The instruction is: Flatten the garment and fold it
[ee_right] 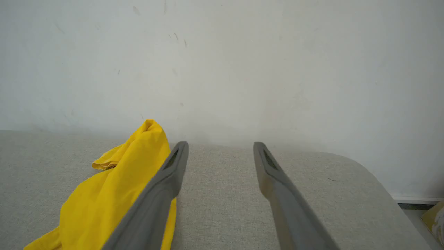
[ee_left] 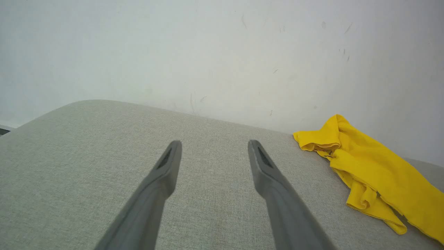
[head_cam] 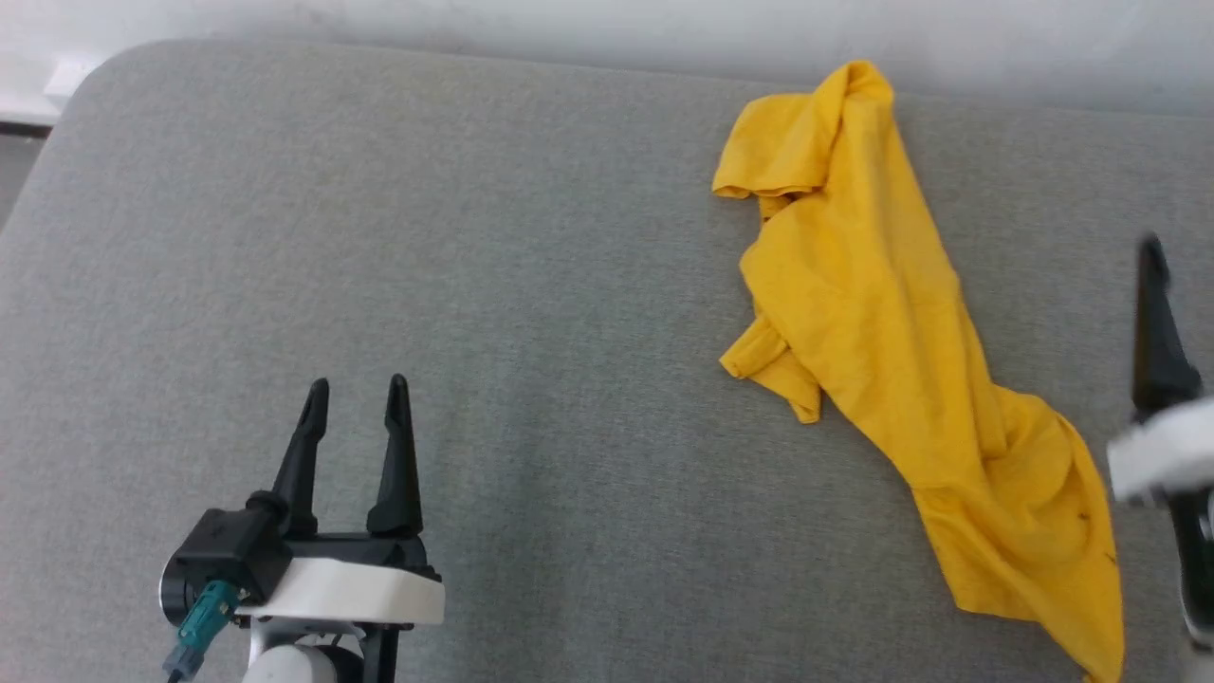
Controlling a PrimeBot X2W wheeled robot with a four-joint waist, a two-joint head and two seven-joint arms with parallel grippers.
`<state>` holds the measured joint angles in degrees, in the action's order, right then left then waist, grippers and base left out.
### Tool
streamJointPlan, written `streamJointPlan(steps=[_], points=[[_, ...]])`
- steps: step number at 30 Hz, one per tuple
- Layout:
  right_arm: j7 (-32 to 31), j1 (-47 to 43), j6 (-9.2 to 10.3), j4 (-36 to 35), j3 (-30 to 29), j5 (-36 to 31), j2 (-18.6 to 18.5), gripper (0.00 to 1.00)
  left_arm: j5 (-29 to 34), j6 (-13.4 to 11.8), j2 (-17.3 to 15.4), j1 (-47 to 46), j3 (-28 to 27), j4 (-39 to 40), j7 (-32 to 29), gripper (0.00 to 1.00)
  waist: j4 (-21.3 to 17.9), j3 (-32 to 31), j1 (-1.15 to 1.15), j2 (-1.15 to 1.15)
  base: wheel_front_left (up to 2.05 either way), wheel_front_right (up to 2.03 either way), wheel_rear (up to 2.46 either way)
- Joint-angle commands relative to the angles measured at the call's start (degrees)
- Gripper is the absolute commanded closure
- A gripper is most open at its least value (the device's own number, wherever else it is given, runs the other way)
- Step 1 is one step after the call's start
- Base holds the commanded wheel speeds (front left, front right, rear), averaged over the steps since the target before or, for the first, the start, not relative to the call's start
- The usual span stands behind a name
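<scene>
**Hovering with fingers spread, both grippers flank a rumpled garment**

Near the front edge of the grey cushion (head_cam: 474, 237), toward its left, the left gripper (head_cam: 358, 384) points at the back edge with its two dark fingers spread and bare upholstery between them. It is well apart from the garment (head_cam: 882, 313). The garment is a crumpled yellow strip (plain side up) on the cushion's right half. It runs slantwise from the back edge, by the white wall (head_cam: 569, 28), down toward the front right corner. Just beside its lower end is the right gripper (ee_right: 221, 144), blurred in the head view. Its fingers are parted too, and whether one brushes the cloth cannot be told.
</scene>
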<state>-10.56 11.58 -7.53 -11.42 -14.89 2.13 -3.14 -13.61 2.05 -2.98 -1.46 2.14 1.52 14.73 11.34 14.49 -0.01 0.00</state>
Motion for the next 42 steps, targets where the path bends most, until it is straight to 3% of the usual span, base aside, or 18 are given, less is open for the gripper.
streamJointPlan(steps=[1,5,10,17,21,26,33,42], points=[[2.0,-3.5,0.04,-1.3,-1.0,1.6,0.2,0.0,0.4,0.4,0.1,0.9,-0.4,0.6,0.3,0.0,-1.8,-1.3,0.01,0.0,0.0,0.0,0.0],[7.8,-12.3,0.04,-2.0,-3.3,5.6,0.2,0.0,0.3,0.6,0.1,2.1,-1.2,1.8,0.3,0.0,-3.2,-1.2,0.01,0.0,0.0,0.0,0.0],[15.4,-19.0,0.04,0.3,-1.9,9.1,0.2,0.0,0.0,0.4,0.1,3.8,-1.8,3.2,0.3,0.0,-4.7,-1.2,0.01,0.0,0.0,0.0,0.0],[20.4,-19.6,0.04,3.2,-0.7,10.3,0.3,0.0,2.1,0.8,0.1,3.7,-0.9,3.1,0.3,0.0,-5.7,-1.4,0.01,0.0,0.0,0.0,0.0],[20.8,-18.1,0.04,3.4,-1.0,9.7,0.3,0.0,5.0,2.7,-1.3,-0.3,2.6,1.7,-0.1,0.0,-5.6,-0.6,0.01,0.0,0.0,0.0,0.0],[21.3,-15.5,0.04,3.8,-1.5,8.7,0.3,0.0,5.8,4.8,-3.8,-9.6,10.5,-1.0,-9.3,0.0,-5.3,1.6,0.01,0.0,0.0,0.0,0.0],[22.5,-11.8,0.04,5.0,-2.9,7.9,0.3,0.0,4.2,5.4,-6.0,-22.3,21.8,-4.6,-24.8,0.0,-5.4,6.4,0.01,0.0,0.0,0.0,0.0],[23.3,-9.3,0.04,6.7,-2.9,8.1,0.3,0.0,-1.4,5.4,-6.8,-28.8,28.6,-7.0,-35.6,0.0,-7.5,10.0,0.01,0.0,0.0,0.0,0.0]])
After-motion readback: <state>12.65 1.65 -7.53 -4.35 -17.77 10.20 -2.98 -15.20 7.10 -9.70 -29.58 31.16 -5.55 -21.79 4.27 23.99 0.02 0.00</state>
